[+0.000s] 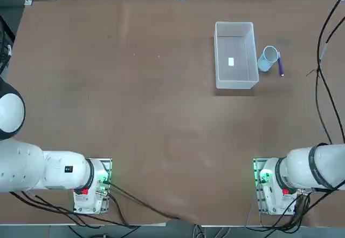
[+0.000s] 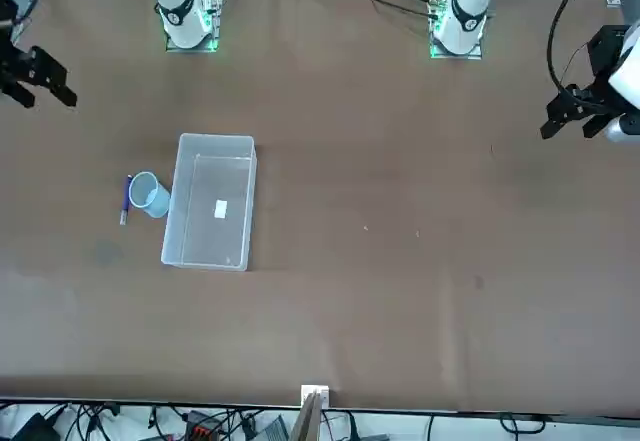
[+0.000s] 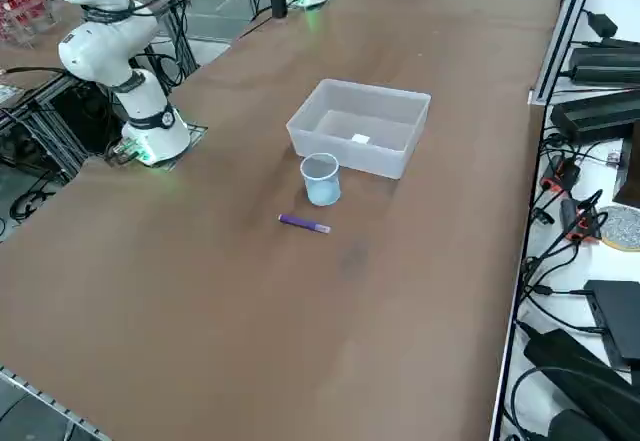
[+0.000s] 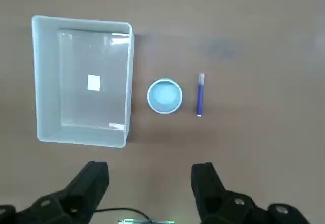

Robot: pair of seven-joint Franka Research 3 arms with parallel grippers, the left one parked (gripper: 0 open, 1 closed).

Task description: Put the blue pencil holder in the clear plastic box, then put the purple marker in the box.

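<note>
Hovering high above the brown surface (image 1: 135,114), the right claw (image 4: 150,183) hangs with its two dark fingers (image 4: 91,181) spread wide and nothing between them; in the front view it shows at the picture's far left edge, well clear of everything below.

Nearest to the claw in the wrist view, past a stretch of bare surface, sit all three task things in a short row. The blue pencil holder (image 4: 164,96) stands upright with its open mouth facing up, empty as far as can be seen. Just beside it on one side lies the purple marker (image 4: 200,95), flat on the surface, apart from the cup by a narrow gap. On the cup's other side is the clear plastic box (image 4: 45,82), open at the top, with only a small white label (image 4: 93,83) on its bottom; the cup stands very near its long wall, though contact cannot be judged.

Nothing is in the box, so the task seems to be at its very start: the first step, fetching the pencil holder, is the one in hand. The next move likely calls for bringing the claw down over the cup and closing on its rim or wall without knocking the marker, then lifting it high enough to clear the box wall.

Farther off, beyond the surface's edge, cables (image 1: 323,43) and equipment run along the room.
</note>
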